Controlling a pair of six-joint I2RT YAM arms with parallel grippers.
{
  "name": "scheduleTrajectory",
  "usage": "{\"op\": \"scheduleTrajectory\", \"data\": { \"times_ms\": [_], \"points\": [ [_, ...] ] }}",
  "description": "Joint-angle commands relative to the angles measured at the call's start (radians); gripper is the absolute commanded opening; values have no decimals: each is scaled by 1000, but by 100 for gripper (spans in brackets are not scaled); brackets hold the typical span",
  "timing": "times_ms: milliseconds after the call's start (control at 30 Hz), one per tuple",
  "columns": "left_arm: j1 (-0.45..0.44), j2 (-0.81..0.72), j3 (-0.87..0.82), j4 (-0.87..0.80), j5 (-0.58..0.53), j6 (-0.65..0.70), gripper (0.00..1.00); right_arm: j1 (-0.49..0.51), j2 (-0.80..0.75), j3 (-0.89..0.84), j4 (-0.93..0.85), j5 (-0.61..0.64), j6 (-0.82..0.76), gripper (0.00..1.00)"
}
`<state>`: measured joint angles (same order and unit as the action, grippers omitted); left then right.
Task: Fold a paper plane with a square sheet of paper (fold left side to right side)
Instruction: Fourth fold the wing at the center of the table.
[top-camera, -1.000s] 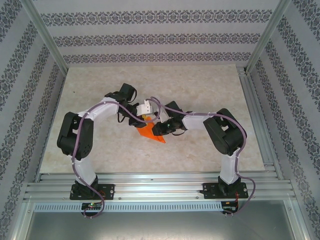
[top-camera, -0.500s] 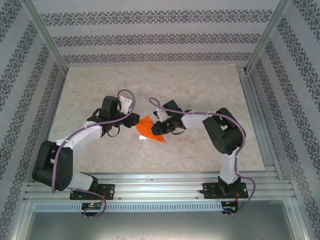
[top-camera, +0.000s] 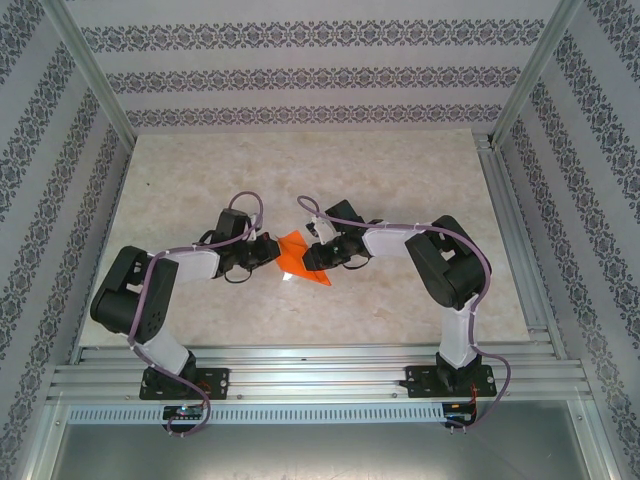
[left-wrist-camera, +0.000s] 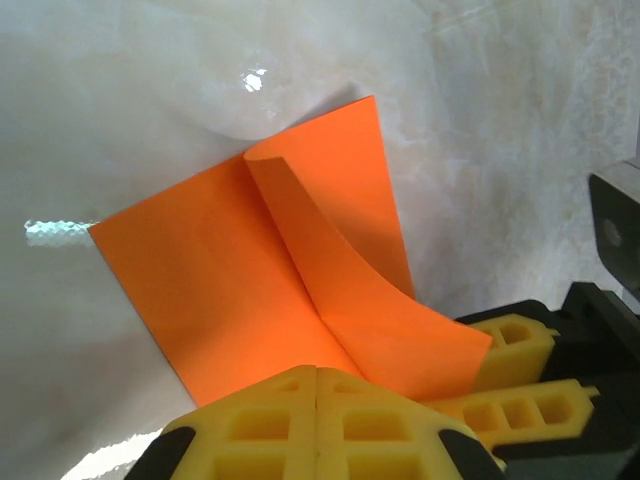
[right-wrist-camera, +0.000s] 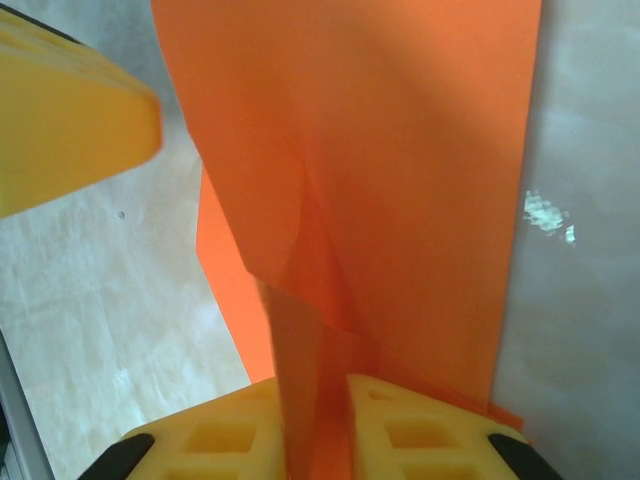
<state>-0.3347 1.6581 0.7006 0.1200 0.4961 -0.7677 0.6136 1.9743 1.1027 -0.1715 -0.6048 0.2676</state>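
orange sheet (left-wrist-camera: 215, 285) on the table (top-camera: 420, 180), near its middle and between my two grippers; one part lay flat and the other rose as a curling flap (left-wrist-camera: 350, 270). my right gripper (right-wrist-camera: 313, 398) pinched that flap, the paper running up between its two yellow fingers (right-wrist-camera: 420, 435). i judged this grip was there to carry the raised part across for the fold. my left gripper (left-wrist-camera: 317, 388) sat at the near edge of the flat part, where the crease ran in, with its fingers pressed together and no gap between them. whether a paper edge was caught there i could not tell. i judged it was placed to steady the sheet, so that it would not slide under the other gripper's pull. seen from above, my left arm (top-camera: 150, 290) was folded with its elbow low and to the left, the forearm reaching right toward the sheet. my right arm (top-camera: 445, 265) had its elbow out to the right and its forearm reaching left. the two grippers faced each other, just beside one another over the paper.
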Motion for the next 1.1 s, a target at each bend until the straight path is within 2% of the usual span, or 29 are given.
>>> {"op": "scheduleTrajectory", "data": {
  "times_ms": [0,400,567,967,1067],
  "points": [
    [-7,52,31,101,27,-68,0,11,17,33,-12,-22,-13,21],
    [-22,88,14,9,-64,-6,0,2,5,129,-130,-23,-63,28],
    [-23,94,26,0,-66,-2,0,2,1,152,-161,-20,-75,33],
    [-28,97,31,-15,-74,12,0,-1,-50,163,-230,4,-102,35],
    [-27,101,30,-17,-77,15,0,0,-42,170,-241,2,-106,29]
  ]
}}
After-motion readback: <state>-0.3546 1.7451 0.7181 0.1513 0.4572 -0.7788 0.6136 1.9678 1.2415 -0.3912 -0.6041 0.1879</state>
